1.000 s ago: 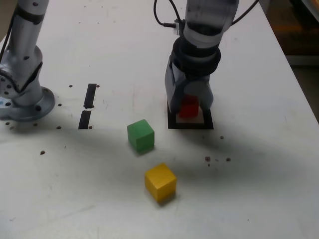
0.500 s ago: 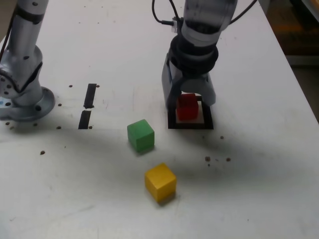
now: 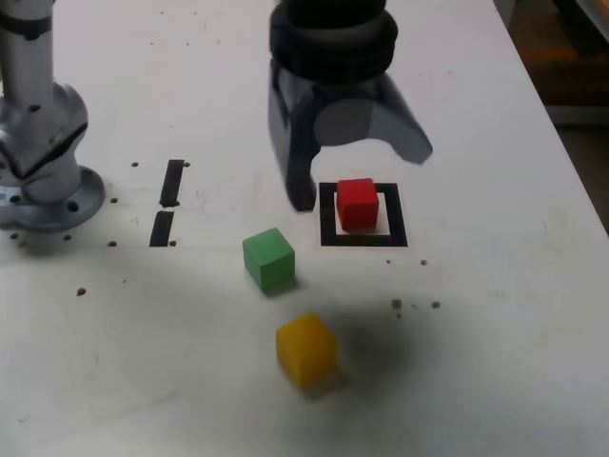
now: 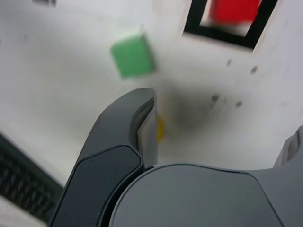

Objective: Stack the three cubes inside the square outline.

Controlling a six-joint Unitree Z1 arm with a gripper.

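One claw [image 3: 365, 183] moved off one red cube [image 3: 358, 205], jaws spread, one green [image 3: 269, 260] and one yellow cube [image 3: 306, 349] apart

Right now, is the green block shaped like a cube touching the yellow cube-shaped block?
Apart. The exterior view shows bare white table between the green cube and yellow cube.

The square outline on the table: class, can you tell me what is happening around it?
A robot arm seems to be stacking cubes. The red cube sits inside the square outline, and the open pincer hangs above the table, holding nothing. The green cube and the yellow cube lie outside the outline, so nothing is stacked yet.
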